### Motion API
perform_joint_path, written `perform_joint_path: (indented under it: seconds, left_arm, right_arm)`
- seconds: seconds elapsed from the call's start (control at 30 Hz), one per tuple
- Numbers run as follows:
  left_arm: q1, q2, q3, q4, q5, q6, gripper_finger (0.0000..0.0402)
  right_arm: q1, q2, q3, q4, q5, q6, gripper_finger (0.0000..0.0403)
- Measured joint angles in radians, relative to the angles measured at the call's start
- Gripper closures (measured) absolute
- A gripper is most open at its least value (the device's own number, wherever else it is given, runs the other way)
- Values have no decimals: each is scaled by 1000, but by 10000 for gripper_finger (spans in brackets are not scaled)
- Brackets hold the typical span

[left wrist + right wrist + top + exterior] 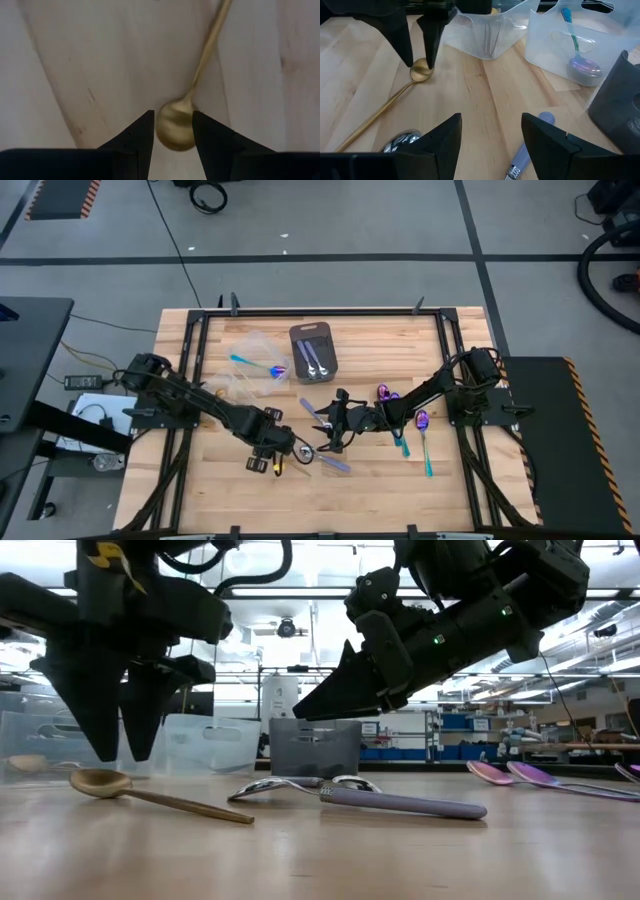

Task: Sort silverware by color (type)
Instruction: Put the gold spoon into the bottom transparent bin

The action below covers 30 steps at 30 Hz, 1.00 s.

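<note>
My left claw (272,461) hangs low over the wooden tabletop (220,490) at about seven o'clock from its middle, fingers apart and pointing down, straddling the bowl of a gold spoon (176,127) that lies flat on the wood; the fingertips (142,131) stand on either side of the bowl, and I cannot tell whether they touch it. My right claw (337,423) sits near the tabletop's middle, fingers spread, empty, tilted toward a silver spoon (290,786) and a lilac-handled piece of cutlery (405,803) lying just in front of it. At twelve o'clock the dark grey tray (314,352) holds two silver spoons (318,360). Just at nine o'clock from the tray stand clear plastic tubs (250,365); one holds an iridescent spoon with a teal handle (577,52). Toward three o'clock, beside my right arm, several more purple-bowled, teal-handled spoons (421,430) lie loose on the wood.
</note>
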Motion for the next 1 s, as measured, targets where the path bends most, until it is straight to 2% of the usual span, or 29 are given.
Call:
perform_joint_path:
  seconds: [0.27,0.4,0.53,0.67,0.83,1.0]
  left_arm:
    - [-23,0,0,5,22,8,260]
    - [-29,0,0,83,11,10,260]
    - [-51,18,0,150,6,79,260]
    - [-61,58,-1,149,-59,87,260]
    - [-59,108,2,161,-68,104,261]
    - [-60,140,5,156,-42,132,289]
  right_arm:
    - [0,0,0,0,0,0,188]
    - [0,0,0,0,0,15,188]
    - [0,0,0,0,0,16,188]
    - [0,0,0,0,0,16,188]
    - [0,0,0,1,0,16,188]
    - [0,0,0,1,0,12,188]
